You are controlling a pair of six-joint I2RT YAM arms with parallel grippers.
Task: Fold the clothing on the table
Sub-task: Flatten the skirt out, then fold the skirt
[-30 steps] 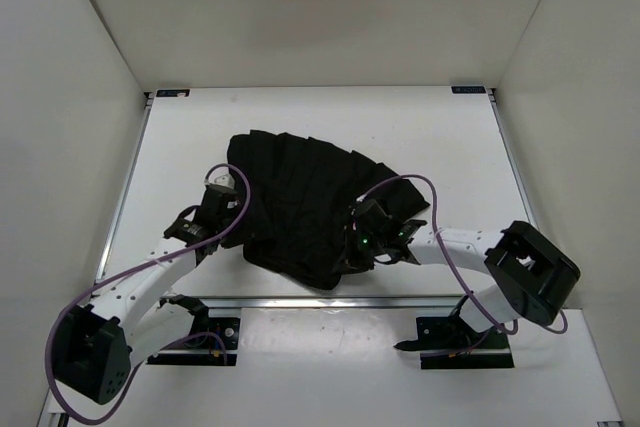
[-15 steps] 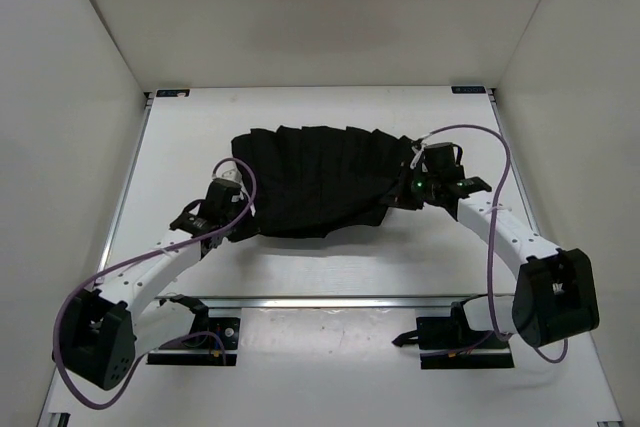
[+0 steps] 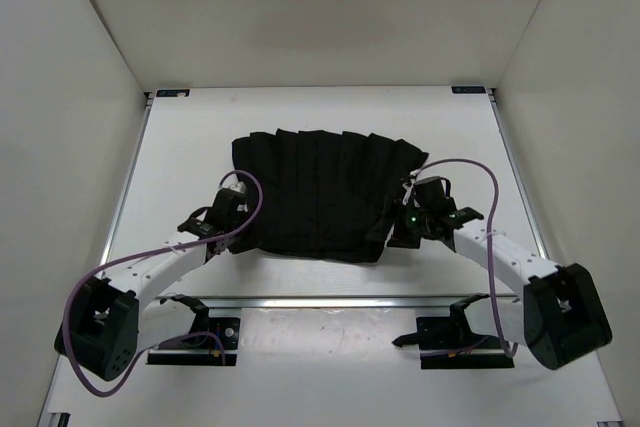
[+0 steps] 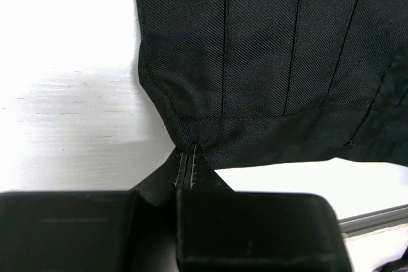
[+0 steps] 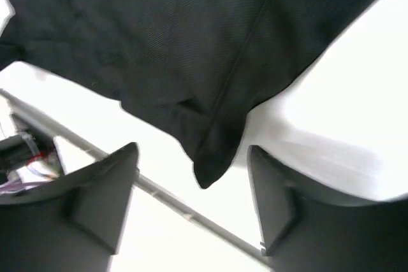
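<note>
Left wrist view: left jaws clenched on the hem of the clothing [image 4: 268,62]; right wrist view: right jaws apart, its corner loose between them.

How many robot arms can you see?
2. The left arm comes in from the near left and the right arm from the near right, both at the clothing's near corners. None seem hidden.

The clothing [image 4: 268,42] is black woven cloth, matt, with a fine diagonal twill rib and stitched pleat lines across the upper part of the left wrist view. The table [image 3: 320,112] is smooth, white and faintly sheened, edged low in the top view by a bright metal rail [image 3: 330,300]. The 2 fingers [image 5: 95,202] of the right gripper [image 5: 192,157] are smooth matt black plastic.
</note>
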